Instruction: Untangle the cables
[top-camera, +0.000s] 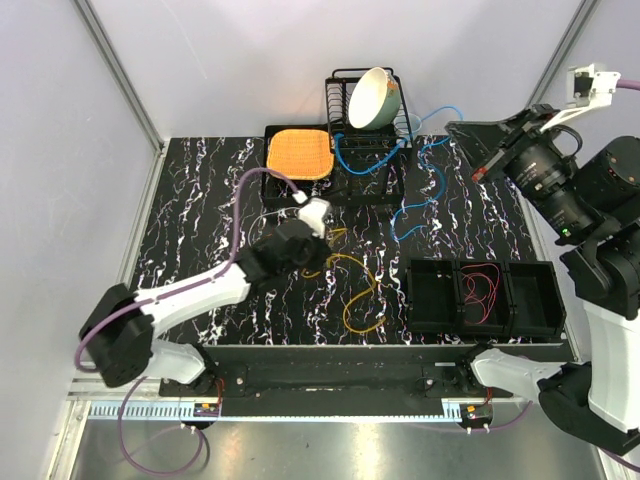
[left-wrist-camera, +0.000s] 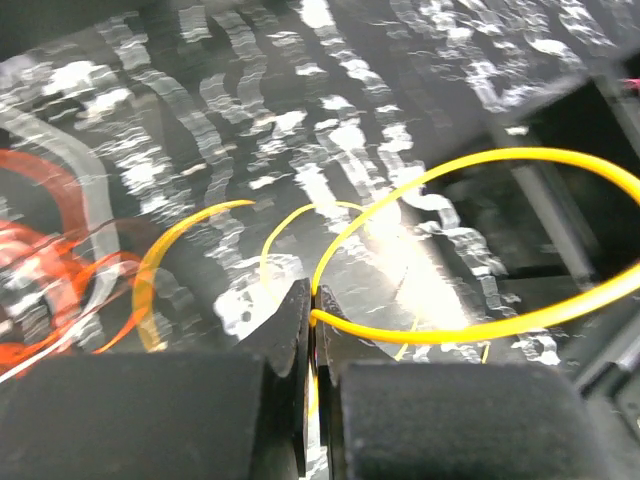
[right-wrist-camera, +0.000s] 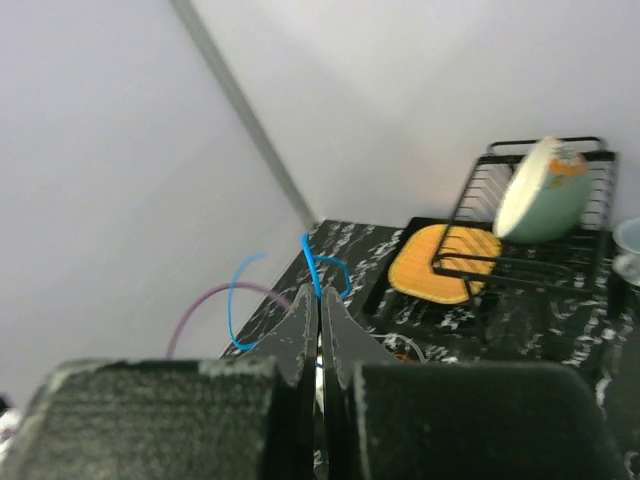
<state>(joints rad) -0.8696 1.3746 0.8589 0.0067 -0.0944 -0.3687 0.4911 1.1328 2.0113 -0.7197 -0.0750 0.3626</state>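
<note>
The left gripper (left-wrist-camera: 312, 305) is clamped tight on the yellow cable (left-wrist-camera: 480, 328), and the wire leaves the pinch sideways. From there the cable's loops lie to the right and nearer on the table, their long axis running from far-left to near-right, towards the black tray (top-camera: 432, 298). The left arm is much the nearer to this cable, so any pull that opens the loops would go away from the tray.

The right gripper (right-wrist-camera: 319, 300), raised high at the far right, is shut on the blue cable (right-wrist-camera: 231, 300). That cable's slack trails left of it, towards the dish rack (top-camera: 336, 100). It may be snagged there, but the top view is too coarse to tell. A red cable (top-camera: 483, 290) lies in the tray's middle compartment. No brand, label or writing can be read.
</note>
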